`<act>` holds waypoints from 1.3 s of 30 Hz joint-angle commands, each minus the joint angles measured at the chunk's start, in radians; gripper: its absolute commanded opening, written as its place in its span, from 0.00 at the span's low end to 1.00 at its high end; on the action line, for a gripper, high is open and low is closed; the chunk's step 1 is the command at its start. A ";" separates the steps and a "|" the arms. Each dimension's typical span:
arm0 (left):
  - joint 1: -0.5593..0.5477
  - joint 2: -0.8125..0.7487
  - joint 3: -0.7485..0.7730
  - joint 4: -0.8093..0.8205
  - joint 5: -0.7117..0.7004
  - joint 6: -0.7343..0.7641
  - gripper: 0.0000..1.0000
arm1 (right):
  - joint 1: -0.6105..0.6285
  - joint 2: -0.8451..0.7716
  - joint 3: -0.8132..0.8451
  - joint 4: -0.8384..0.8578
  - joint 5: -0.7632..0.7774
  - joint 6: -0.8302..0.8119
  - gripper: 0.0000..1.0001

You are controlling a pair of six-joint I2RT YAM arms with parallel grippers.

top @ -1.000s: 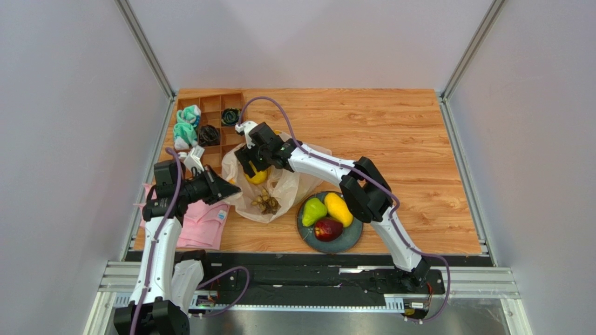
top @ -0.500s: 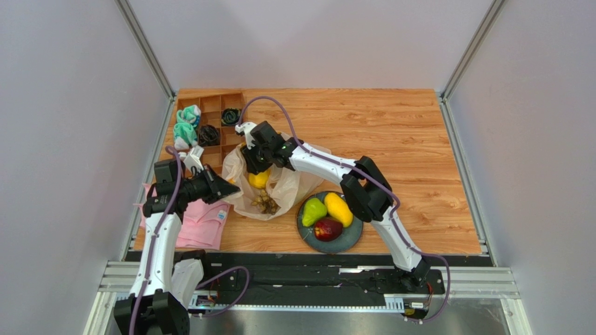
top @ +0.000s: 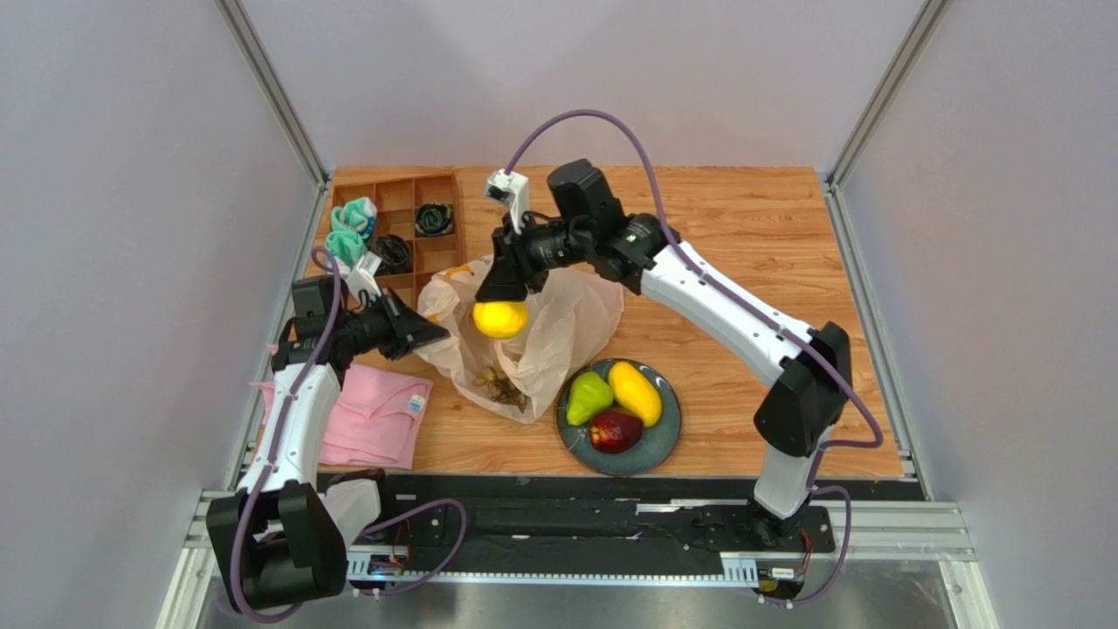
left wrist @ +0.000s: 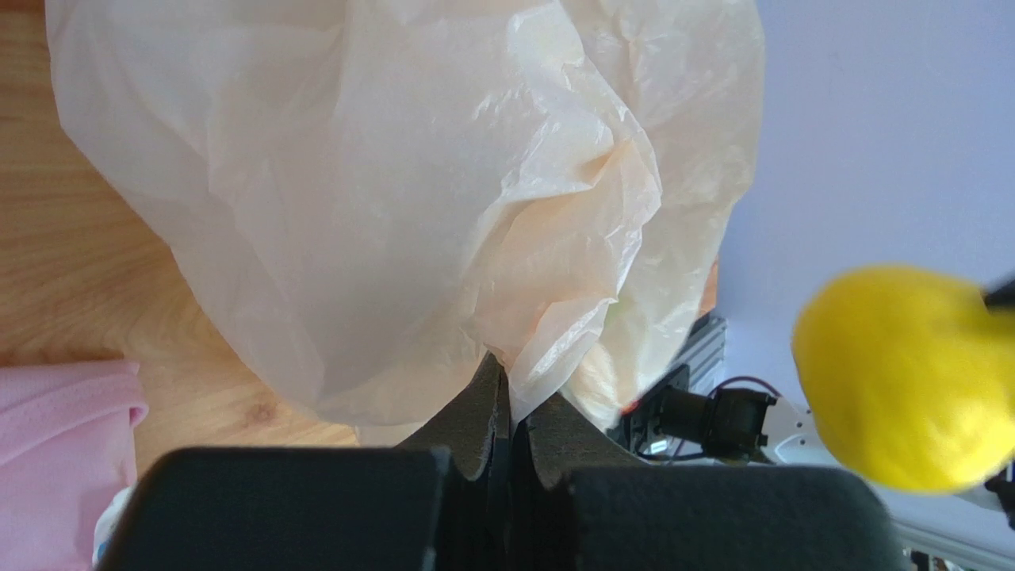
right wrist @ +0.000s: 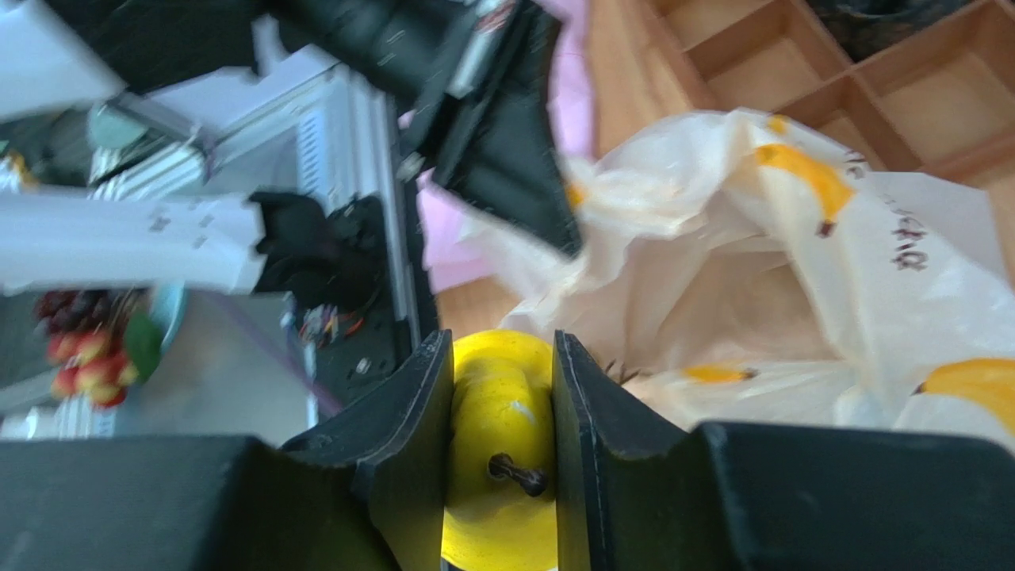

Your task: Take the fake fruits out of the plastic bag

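The crinkly cream plastic bag (top: pixel 558 328) with printed bananas lies mid-table; it fills the left wrist view (left wrist: pixel 393 202) and shows in the right wrist view (right wrist: pixel 774 274). My right gripper (top: pixel 503 299) is shut on a yellow pear (top: pixel 500 319) and holds it in the air above the bag's mouth; the pear sits between the fingers (right wrist: pixel 506 440) and shows in the left wrist view (left wrist: pixel 894 375). My left gripper (top: pixel 427 337) is shut on the bag's left edge (left wrist: pixel 530 357). A brownish grape bunch (top: pixel 499 384) lies inside the bag. A green pear (top: pixel 587 397), yellow mango (top: pixel 637 392) and dark red apple (top: pixel 614 430) lie on the plate (top: pixel 663 446).
A wooden divided tray (top: pixel 400 216) with rolled teal and black socks stands at the back left. A folded pink cloth (top: pixel 374 419) lies at the front left, below my left arm. The table's metal rail runs along the near edge.
My right gripper has risen out of the bag with the yellow pear in it, and the right arm has straightened upward. The bag has been pulled up and reshaped. My left gripper still holds the bag's edge.
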 commanded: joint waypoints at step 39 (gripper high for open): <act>0.035 0.039 0.097 -0.052 -0.027 0.137 0.00 | -0.465 -0.227 -0.704 -0.210 0.202 -0.082 0.07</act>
